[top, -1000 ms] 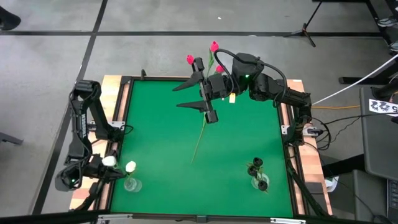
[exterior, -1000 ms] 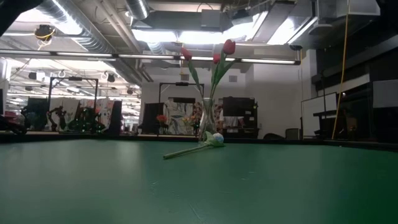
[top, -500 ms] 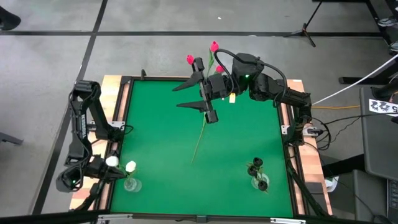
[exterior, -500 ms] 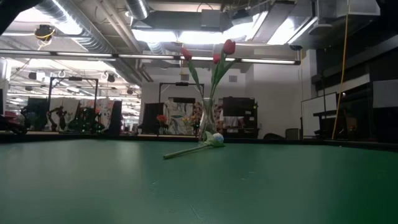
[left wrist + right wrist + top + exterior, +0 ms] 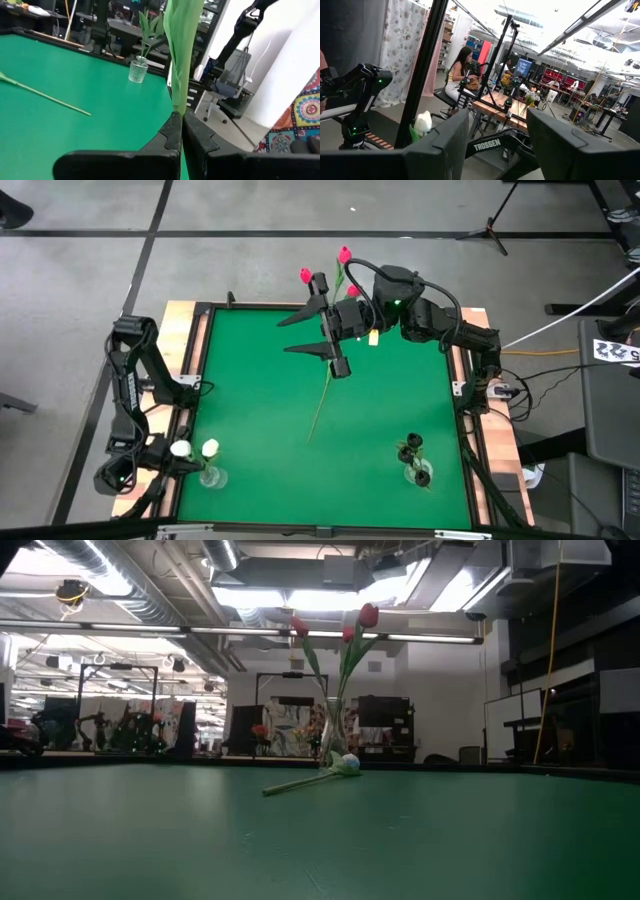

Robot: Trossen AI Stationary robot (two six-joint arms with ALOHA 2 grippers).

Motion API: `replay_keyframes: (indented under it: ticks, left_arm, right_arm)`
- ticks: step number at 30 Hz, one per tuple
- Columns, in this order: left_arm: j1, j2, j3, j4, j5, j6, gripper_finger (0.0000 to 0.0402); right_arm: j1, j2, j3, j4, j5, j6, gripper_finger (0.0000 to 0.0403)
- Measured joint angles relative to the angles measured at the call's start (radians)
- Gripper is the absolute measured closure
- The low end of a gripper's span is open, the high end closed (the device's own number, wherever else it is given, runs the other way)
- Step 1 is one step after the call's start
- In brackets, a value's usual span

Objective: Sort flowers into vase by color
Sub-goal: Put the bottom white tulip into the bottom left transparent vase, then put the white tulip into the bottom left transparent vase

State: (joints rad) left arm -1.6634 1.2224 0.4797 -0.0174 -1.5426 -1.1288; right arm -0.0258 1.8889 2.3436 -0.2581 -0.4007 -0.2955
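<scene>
1. My left hand [image 5: 172, 454] sits at the lower left of the high view, over the desk's left edge, clenched on a white tulip [image 5: 180, 448]. In my left wrist view the fingers [image 5: 172, 131] pinch together around its green stem [image 5: 181, 60], which rises straight up the frame.
2. Just right of that hand, a small glass vase [image 5: 212, 476] stands on the green desk [image 5: 250, 390] with another white tulip [image 5: 210, 447] in it.
3. In the middle of the high view a loose tulip stem [image 5: 322, 398] lies flat on the green, running from lower left up toward my right hand. The low view shows it lying in front of the far vase, with a pale bud [image 5: 349, 763] at its right end.
4. My right hand [image 5: 318, 320] hangs over the upper centre of the desk, released, its two fingers [image 5: 303, 313] half open with nothing between them.
5. Behind that hand, at the top edge of the desk, three pink-red tulips [image 5: 344, 254] stand together. The low view shows them upright in a tall glass vase [image 5: 332, 735].
6. At the lower right of the high view another vase [image 5: 416, 473] holds black tulips [image 5: 414, 443]. I can make out dark heads there, though not clearly how many.
</scene>
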Motion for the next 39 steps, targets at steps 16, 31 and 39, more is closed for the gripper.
replay_keyframes:
  ticks: [16,31,39]
  left_arm:
    - [0.000,0.000,0.000,-0.001,0.066,0.002,0.0361]
    - [0.000,-0.032,0.000,-0.012,0.094,0.000,0.0231]
    - [0.000,-0.257,0.000,-0.187,0.181,0.029,0.0222]
  right_arm:
    - [0.000,0.000,0.000,-0.006,0.000,0.000,0.0203]
    - [0.000,0.000,0.000,-0.008,-0.011,-0.001,0.0203]
    - [0.000,0.000,0.000,-0.010,-0.011,-0.001,0.0203]
